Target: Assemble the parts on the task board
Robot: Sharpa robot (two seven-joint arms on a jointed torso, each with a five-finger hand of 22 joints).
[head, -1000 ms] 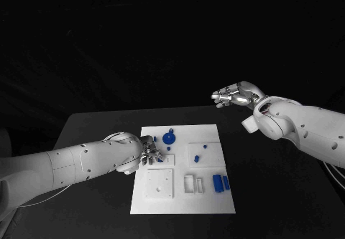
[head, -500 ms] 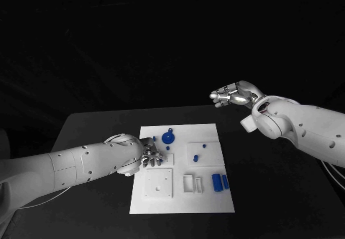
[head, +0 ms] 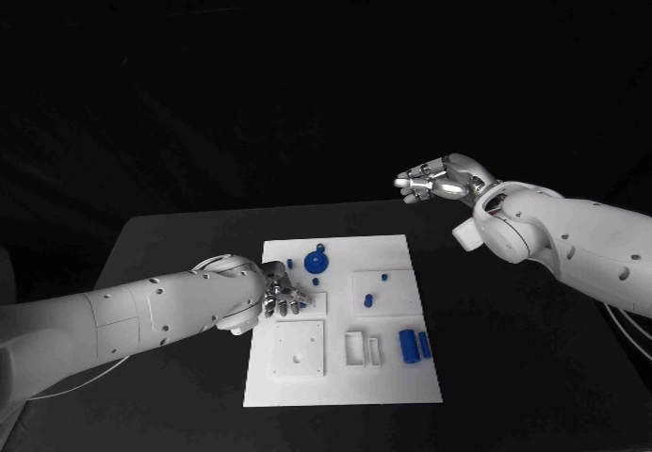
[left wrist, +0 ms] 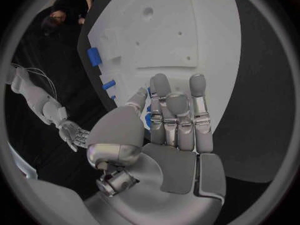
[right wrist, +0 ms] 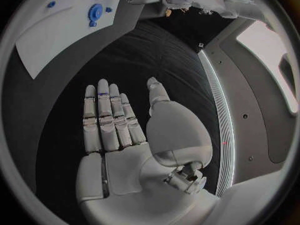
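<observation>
Left hand low over the task board, at its left edge near the far half. In the left wrist view its fingers are curled, one bent in further than its neighbours, thumb bent in toward them, with a bit of blue showing between thumb and nearest finger. Cannot tell whether that piece is pinched or just lies under the hand.

Right hand raised well above the tabletop, beyond the board's far right corner and well apart from it. In the right wrist view its fingers are stretched out flat and close together, thumb standing off to the side, palm bare, nothing held.

Board lies mid-tabletop, long side running away from the robot. On it: a round blue disc near the far end, just beyond the left hand's fingertips; small blue pegs on the raised square at mid-right; two blue bars side by side near the right edge of the near half; a white square plate at near left.

Open dark tabletop on both sides of the board and past its far end. The right side is free of arm or hand at surface level; the left arm crosses the left side.
</observation>
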